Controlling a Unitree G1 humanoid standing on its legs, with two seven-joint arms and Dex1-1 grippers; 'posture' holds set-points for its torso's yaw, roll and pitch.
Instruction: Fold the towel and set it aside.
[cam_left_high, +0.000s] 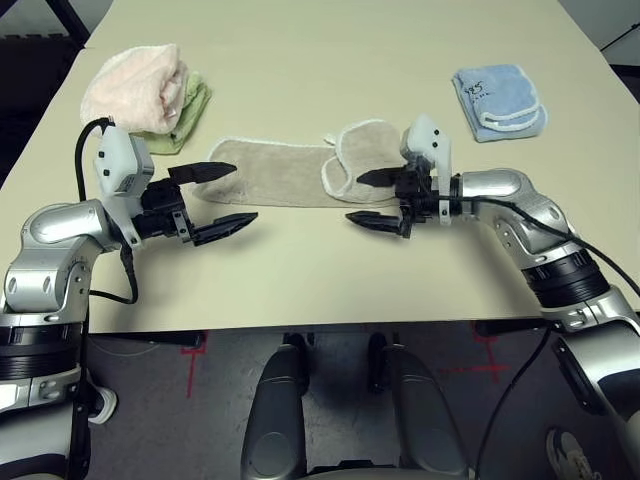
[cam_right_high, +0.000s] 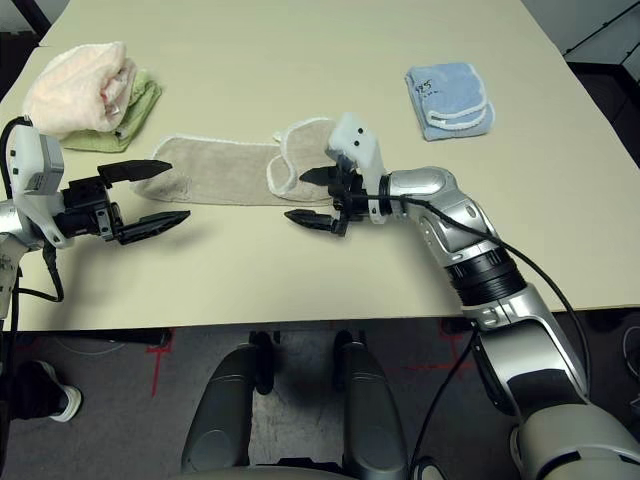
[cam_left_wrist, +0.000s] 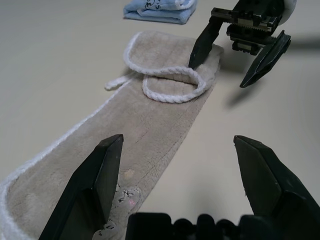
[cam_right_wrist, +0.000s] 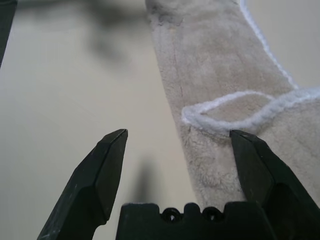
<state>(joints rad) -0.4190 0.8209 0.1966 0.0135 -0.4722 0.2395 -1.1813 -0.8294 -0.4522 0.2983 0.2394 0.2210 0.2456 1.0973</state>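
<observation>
**Both pincers wide, towel half folded between them**

The towel (cam_left_high: 290, 170) lies flat on the table (cam_left_high: 330, 280) as a long strip running across in front of me. Its right end is turned back over itself, so the white stitched edge curls in a loop on top. My right pincer (cam_left_high: 378, 200) hangs at that folded end, jaws spread wide and holding nothing; one finger sits over the fold, the other over bare table on the near side. My left pincer (cam_left_high: 215, 200) is just as wide and empty at the towel's left end, one finger over the cloth's near edge.

Between the towel's near edge and the table's front edge the surface is bare. Farther back, a pink cloth (cam_left_high: 135, 85) on a green one (cam_left_high: 185, 110) sits at the left, and a folded blue cloth (cam_left_high: 498, 100) at the right, both well apart from the towel.
</observation>
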